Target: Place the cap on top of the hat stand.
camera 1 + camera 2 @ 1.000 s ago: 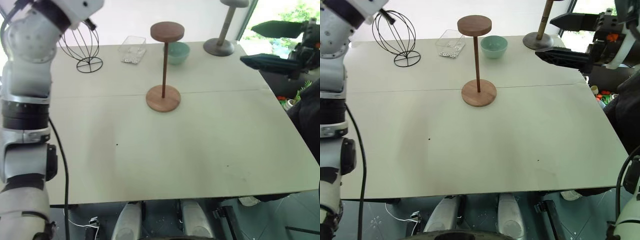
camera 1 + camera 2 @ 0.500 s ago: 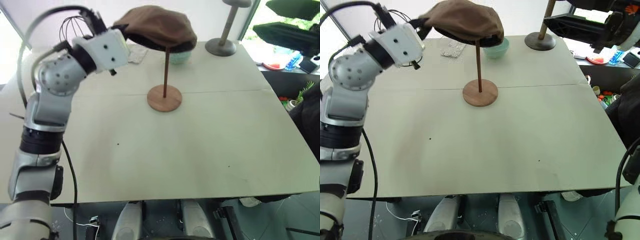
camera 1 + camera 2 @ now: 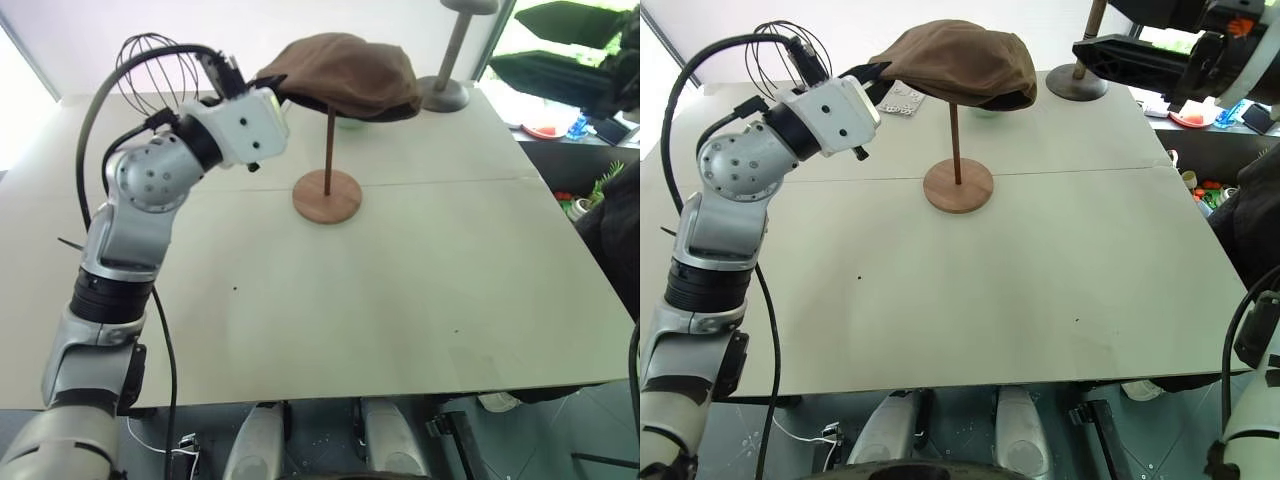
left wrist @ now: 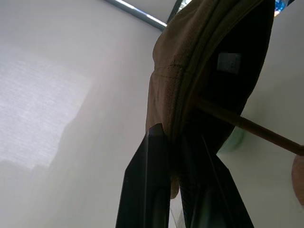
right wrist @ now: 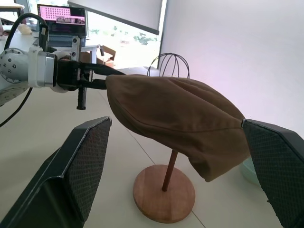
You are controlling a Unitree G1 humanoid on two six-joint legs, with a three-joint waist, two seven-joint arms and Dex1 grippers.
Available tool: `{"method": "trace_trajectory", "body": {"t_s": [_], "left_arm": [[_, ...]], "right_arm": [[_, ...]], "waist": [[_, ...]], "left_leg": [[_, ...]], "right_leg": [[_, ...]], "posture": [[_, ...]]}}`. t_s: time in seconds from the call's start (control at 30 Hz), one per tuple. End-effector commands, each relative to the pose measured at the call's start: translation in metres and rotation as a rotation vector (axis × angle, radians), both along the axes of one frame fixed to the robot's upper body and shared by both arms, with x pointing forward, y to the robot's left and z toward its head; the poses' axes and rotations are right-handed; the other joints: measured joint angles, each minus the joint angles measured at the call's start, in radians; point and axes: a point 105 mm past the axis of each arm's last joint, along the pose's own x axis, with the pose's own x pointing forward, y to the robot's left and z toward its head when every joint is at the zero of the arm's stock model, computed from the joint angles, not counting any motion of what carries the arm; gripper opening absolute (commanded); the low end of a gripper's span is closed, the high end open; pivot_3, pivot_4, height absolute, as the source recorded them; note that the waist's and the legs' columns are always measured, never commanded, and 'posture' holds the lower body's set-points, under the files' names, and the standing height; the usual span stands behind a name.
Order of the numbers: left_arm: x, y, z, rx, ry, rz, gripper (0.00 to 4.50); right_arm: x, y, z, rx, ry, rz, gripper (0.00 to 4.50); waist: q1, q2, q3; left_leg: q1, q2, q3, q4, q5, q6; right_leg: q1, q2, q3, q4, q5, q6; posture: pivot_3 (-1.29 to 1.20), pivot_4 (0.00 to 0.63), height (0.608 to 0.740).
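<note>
You see the cap (image 3: pixel 958 64) draped over the hat stand (image 3: pixel 957 184) near the table's (image 3: pixel 1040 280) far edge, top disc hidden beneath, left gripper (image 4: pixel 175 156) pinching the cap's rim, right gripper (image 5: pixel 175 156) spread wide, fingers cut off, far bowl barely visible.

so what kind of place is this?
Probably a lab or test room: a bare table set with hat stands, a wire stand and a grey pedestal, by a window.

From head height we look forward and down over the pale grey table (image 3: pixel 400 300). Our left wrist view sits close beneath the soft brown fabric cap (image 4: pixel 190 71); our right wrist view faces it from nearby, level.
</note>
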Motion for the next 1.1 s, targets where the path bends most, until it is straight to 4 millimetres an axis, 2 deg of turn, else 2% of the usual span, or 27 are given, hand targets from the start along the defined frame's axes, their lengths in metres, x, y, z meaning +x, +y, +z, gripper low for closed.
{"method": "trace_trajectory", "body": {"t_s": [0.03, 0.17, 0.33, 0.53, 0.6, 0.73, 0.87, 1.0, 1.1], "left_arm": [[-0.013, -0.006, 0.010, -0.006, -0.023, -0.037, 2.09], [-0.016, -0.005, 0.003, 0.007, 0.030, -0.051, 4.20], [-0.016, 0.011, 0.003, -0.074, 0.124, -0.030, 4.20], [-0.029, 0.032, 0.009, -0.121, 0.251, -0.072, 4.20], [-0.035, 0.043, 0.011, -0.168, 0.364, -0.114, 4.20], [-0.068, 0.062, 0.006, -0.198, 0.735, -0.287, 4.20], [-0.095, 0.096, 0.005, -0.234, 1.055, -0.352, 4.20], [-0.096, 0.118, 0.031, -0.386, 1.120, -0.407, 4.20], [-0.092, 0.126, 0.036, -0.404, 1.134, -0.397, 4.20]], "right_arm": [[-0.007, 0.005, 0.006, -0.015, -0.057, 0.015, 4.50], [-0.004, 0.010, -0.002, -0.031, -0.045, 0.030, 4.50], [-0.004, 0.015, -0.015, -0.068, -0.027, 0.054, 4.50], [-0.003, 0.016, -0.031, -0.163, -0.031, 0.059, 4.50], [-0.001, 0.018, -0.037, -0.212, -0.045, 0.051, 4.50], [0.002, 0.028, -0.050, -0.359, -0.114, 0.019, 4.50], [-0.002, 0.054, -0.059, -0.389, -0.168, 0.047, 4.50], [0.002, 0.079, -0.072, -0.435, -0.253, 0.003, 4.50], [0.013, 0.093, -0.077, -0.405, -0.297, -0.071, 4.50]], "waist": [[0.000, 0.000, 0.000], [0.000, 0.000, 0.000], [-0.001, 0.000, 0.000], [-0.003, 0.000, 0.000], [-0.003, 0.000, 0.000], [-0.013, 0.000, 0.000], [-0.027, 0.000, 0.000], [-0.029, -0.001, 0.000], [-0.030, -0.001, 0.000]], "left_leg": [[0.000, 0.000, 0.000, 0.000, 0.000, 0.000], [0.000, 0.000, 0.000, 0.001, 0.000, 0.000], [0.000, 0.000, 0.000, 0.001, 0.000, 0.000], [0.000, 0.000, 0.000, 0.002, -0.001, 0.001], [0.000, 0.000, 0.000, 0.002, -0.001, 0.001], [0.000, 0.001, 0.000, 0.002, -0.001, 0.001], [0.000, 0.001, -0.001, 0.001, -0.001, 0.002], [0.001, 0.002, -0.001, 0.001, -0.001, 0.002], [0.000, 0.002, -0.001, 0.002, -0.001, 0.002]], "right_leg": [[0.000, 0.000, 0.000, 0.000, 0.000, 0.000], [0.000, 0.000, 0.000, 0.000, 0.000, 0.000], [0.001, 0.000, 0.000, 0.000, 0.000, 0.000], [0.001, 0.000, 0.000, 0.000, 0.000, 0.000], [0.001, 0.001, 0.000, 0.000, 0.000, 0.000], [0.000, 0.001, 0.000, 0.000, 0.000, 0.000], [0.000, 0.002, 0.000, 0.000, -0.001, 0.000], [0.000, 0.003, 0.000, 0.001, -0.001, 0.000], [0.001, 0.003, 0.000, 0.001, -0.001, 0.000]], "posture": [[0.00, 0.150, 0.740], [0.00, 0.150, 0.740], [0.00, 0.150, 0.740], [0.00, 0.150, 0.740], [0.00, 0.150, 0.740], [0.00, 0.150, 0.740], [0.00, 0.150, 0.740], [0.00, 0.150, 0.740], [0.00, 0.150, 0.740]]}}
